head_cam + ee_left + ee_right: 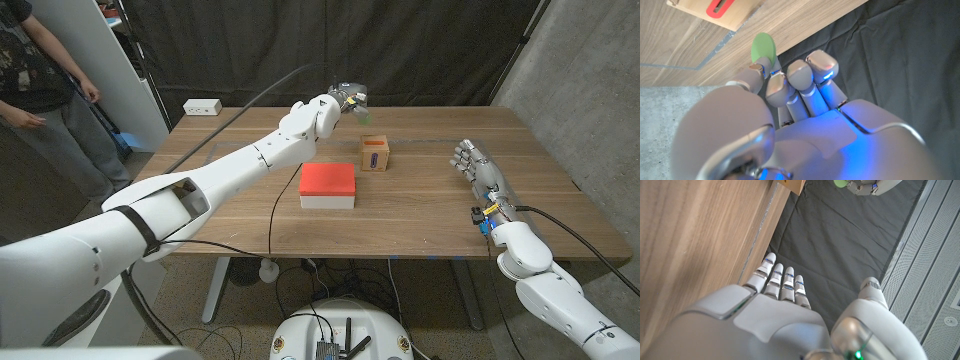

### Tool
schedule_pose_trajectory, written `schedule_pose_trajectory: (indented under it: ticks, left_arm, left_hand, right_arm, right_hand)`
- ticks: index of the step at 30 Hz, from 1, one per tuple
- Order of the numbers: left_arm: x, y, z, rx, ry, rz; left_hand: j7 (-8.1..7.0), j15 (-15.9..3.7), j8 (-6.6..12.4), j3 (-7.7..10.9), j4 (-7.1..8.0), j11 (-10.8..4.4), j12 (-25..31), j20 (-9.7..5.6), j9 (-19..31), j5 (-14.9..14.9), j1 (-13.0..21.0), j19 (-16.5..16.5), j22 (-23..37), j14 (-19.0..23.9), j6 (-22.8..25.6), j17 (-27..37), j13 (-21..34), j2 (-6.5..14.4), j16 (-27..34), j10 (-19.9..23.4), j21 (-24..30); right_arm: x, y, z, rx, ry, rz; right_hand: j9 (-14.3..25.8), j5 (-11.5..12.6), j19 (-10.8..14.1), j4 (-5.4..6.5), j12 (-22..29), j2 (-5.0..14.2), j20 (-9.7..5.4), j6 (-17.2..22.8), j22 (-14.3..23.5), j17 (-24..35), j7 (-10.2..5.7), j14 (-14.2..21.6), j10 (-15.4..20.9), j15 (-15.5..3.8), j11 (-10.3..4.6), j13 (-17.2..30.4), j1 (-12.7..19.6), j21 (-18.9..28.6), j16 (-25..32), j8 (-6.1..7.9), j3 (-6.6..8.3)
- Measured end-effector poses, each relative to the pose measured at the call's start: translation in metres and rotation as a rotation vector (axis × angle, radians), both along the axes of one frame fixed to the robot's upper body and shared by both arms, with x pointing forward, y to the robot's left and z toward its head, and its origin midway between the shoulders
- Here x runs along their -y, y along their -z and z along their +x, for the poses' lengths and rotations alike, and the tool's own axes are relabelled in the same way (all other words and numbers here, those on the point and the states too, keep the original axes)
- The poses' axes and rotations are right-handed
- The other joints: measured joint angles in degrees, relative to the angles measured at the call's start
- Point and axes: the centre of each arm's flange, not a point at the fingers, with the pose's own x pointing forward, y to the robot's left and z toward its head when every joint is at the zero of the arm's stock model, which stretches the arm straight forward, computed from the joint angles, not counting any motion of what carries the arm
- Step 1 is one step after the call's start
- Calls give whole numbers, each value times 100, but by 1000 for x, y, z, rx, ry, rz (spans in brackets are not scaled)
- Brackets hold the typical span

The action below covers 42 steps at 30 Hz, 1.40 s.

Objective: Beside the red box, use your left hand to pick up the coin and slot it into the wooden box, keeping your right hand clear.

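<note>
Left hand [346, 100] pinches the green coin [763, 47] at its fingertips, up above and just behind the wooden box [375, 153]. Risk: coin tilted off the slot [719, 6], clips the edge, drops. Right hand [474, 163] open, far off to the side.

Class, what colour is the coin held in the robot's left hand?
Green. The coin pinched by the left hand shows best in the left wrist view.

Wooden box [715, 11] is cut off by the frame edge; fingers [782, 87] hide part of the coin [763, 48].
</note>
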Motion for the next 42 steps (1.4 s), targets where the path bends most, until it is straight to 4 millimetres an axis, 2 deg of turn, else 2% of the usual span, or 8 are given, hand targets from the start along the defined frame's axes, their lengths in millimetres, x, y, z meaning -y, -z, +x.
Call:
schedule_pose_trajectory:
  ticks: [3, 4, 16, 42]
  left_arm:
    - [6, -3, -3, 5, 15, -4]
    - [4, 4, 4, -8, 1, 6]
    - [14, 16, 9, -31, 10, 21]
    - [26, 29, 15, -18, 30, 55]
  left_hand:
    - [0, 0, 0, 0, 0, 0, 0, 0, 0, 0, 8, 0, 0, 0, 0, 8, 0, -7, 0, 0, 0]
    - [0, 0, 0, 0, 0, 0, 0, 0, 0, 0, 8, 0, 0, 0, 0, 8, 4, -7, 0, 0, 0]
    - [0, 0, 0, 0, 0, 0, 0, 0, 0, -4, 31, 0, 0, 0, 0, -8, 0, 0, 0, 1, 0]
    - [3, 0, 0, 0, 0, 9, 0, 0, 0, -1, 30, 0, 0, 0, 3, -26, -17, -1, 23, 10, 0]
  right_arm:
    - [1, 0, 0, 1, 1, 2]
    - [1, 0, 0, 1, 1, 1]
    - [5, 1, -1, -2, 4, 2]
    - [10, 4, 1, -7, 11, 5]
  right_hand:
    - [0, 0, 0, 0, 0, 0, 0, 0, 0, 0, 0, 0, 0, 0, 0, 0, 0, 0, 0, 0, 0]
    - [0, 0, 0, 0, 0, 0, 0, 0, 0, 0, 0, 0, 0, 0, 0, 0, 0, 0, 0, 0, 0]
    - [0, 0, 0, 0, 0, 0, 0, 0, 0, 0, 0, 0, 0, 0, 0, 0, 0, 0, 0, 0, 0]
    - [0, 0, 0, 0, 0, 0, 0, 0, 0, 1, 0, 0, 0, 0, 0, 0, 0, 0, 0, 0, 0]
